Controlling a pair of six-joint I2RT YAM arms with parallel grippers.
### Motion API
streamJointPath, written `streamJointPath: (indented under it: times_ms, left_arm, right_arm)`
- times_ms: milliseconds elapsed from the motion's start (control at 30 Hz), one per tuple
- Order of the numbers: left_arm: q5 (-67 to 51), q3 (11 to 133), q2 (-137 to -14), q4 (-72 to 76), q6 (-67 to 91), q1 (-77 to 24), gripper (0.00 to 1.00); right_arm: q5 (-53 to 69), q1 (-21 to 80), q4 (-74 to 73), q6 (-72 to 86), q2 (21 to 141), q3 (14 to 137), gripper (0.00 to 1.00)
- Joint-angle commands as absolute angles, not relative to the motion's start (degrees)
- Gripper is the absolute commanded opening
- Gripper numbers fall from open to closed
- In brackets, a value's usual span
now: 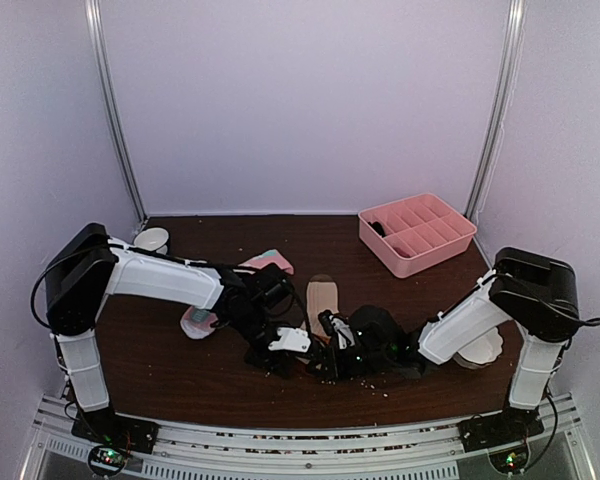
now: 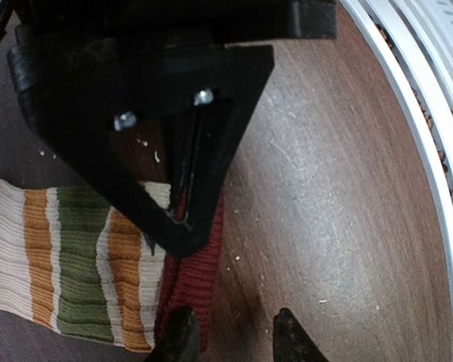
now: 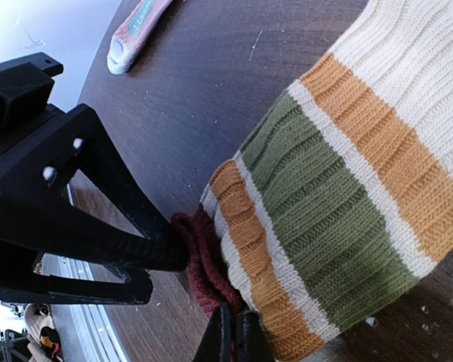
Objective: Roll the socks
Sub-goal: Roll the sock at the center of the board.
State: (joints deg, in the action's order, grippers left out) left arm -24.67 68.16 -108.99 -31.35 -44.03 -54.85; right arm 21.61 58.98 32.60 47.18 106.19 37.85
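Observation:
The beige sock [image 3: 347, 173] has orange and olive stripes and a maroon cuff [image 3: 204, 264]; it lies on the table near the front middle [image 1: 320, 295]. My right gripper [image 3: 234, 341] is shut on the maroon cuff; it also shows in the left wrist view [image 2: 183, 225]. My left gripper [image 2: 234, 335] is open beside the cuff [image 2: 196, 279], with one fingertip [image 2: 180, 332] at the cuff's edge and the other over bare table. The pink and mint sock [image 3: 140, 26] lies apart, further back [image 1: 265, 264].
A pink divided tray [image 1: 417, 232] stands at the back right. A white bowl [image 1: 152, 240] sits at the back left. A pink and mint piece [image 1: 198, 322] lies under the left arm. A white object [image 1: 480, 350] lies by the right arm. The table's metal front edge [image 2: 438, 151] is close.

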Motion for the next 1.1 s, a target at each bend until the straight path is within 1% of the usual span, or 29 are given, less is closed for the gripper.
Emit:
streamJointPath:
  times_ms: [0, 200, 633, 733, 867, 1000, 1067]
  left_arm:
    - [-27.5, 70.7, -109.2, -31.5, -43.2, -54.8, 0.35]
    - [-24.7, 71.7, -112.1, -33.1, -43.6, -54.7, 0.34]
    - [-21.9, 68.1, -112.2, -31.6, -44.5, -54.8, 0.31]
    - [-21.0, 67.7, -112.5, -30.6, -44.7, -54.8, 0.26]
    - [-19.2, 67.6, -113.6, -29.1, -44.0, -54.8, 0.09]
    - [-19.0, 68.6, -114.7, -30.2, -43.6, -54.8, 0.0]
    - [-19.5, 69.3, -115.4, -31.4, -43.4, -54.8, 0.0]
  right_arm:
    - [21.5, 58.9, 22.5, 47.8, 109.6, 36.5, 0.0]
    - [21.8, 58.7, 22.9, 48.2, 109.4, 36.2, 0.0]
    - [22.7, 58.6, 23.2, 48.5, 109.2, 36.1, 0.0]
    - [23.4, 58.5, 23.4, 48.6, 108.6, 35.8, 0.0]
    - [24.7, 58.4, 24.8, 48.9, 108.2, 35.2, 0.0]
    - [26.6, 58.3, 27.2, 49.6, 108.3, 34.8, 0.0]
    - [26.7, 58.3, 28.2, 49.4, 108.0, 34.4, 0.03]
